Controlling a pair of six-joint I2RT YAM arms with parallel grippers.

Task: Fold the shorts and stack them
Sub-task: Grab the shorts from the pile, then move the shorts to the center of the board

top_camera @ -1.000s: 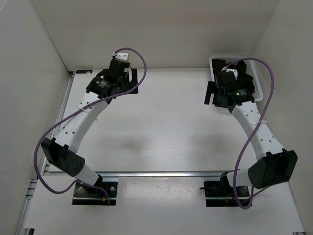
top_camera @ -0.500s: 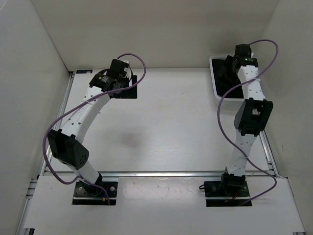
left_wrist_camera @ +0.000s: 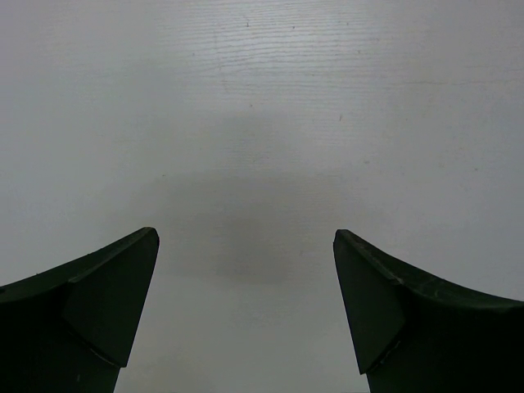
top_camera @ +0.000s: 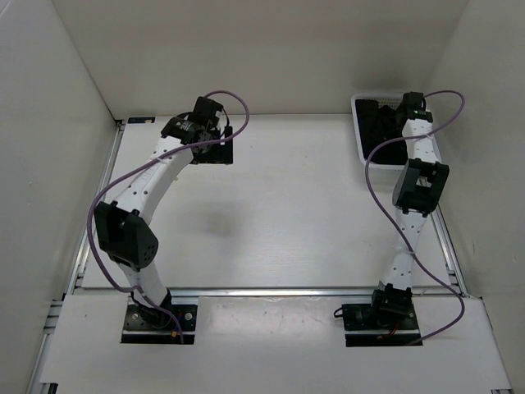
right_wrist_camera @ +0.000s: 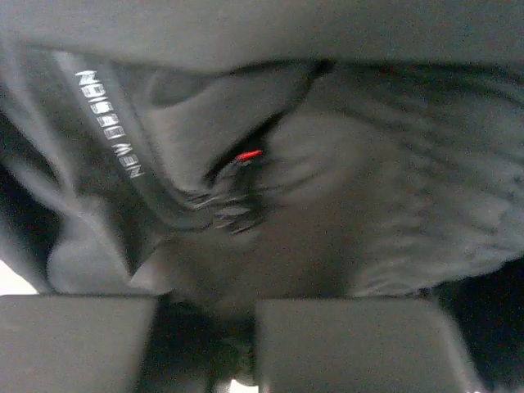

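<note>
The left arm [top_camera: 152, 176] and right arm [top_camera: 408, 238] are being shown as white links dotted with small holes, joined by black housings. A purple cable [top_camera: 244, 109] is being carried along each. Black base plates [top_camera: 156, 322] are being seen at the table's [top_camera: 287, 213] near edge. The left gripper [left_wrist_camera: 244, 235] is being shown with dark, wedge-shaped fingers.

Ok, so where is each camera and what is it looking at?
Top external: up high behind the arms, looking down at the table; the left arm and right arm show, bases included.
Left wrist: on the left arm, facing bare table; the left gripper, open, shows both fingers.
Right wrist: on the right arm, over the white basket, close against the black shorts; the right gripper shows at the bottom.
Shared: top and right wrist views both see the shorts.
</note>
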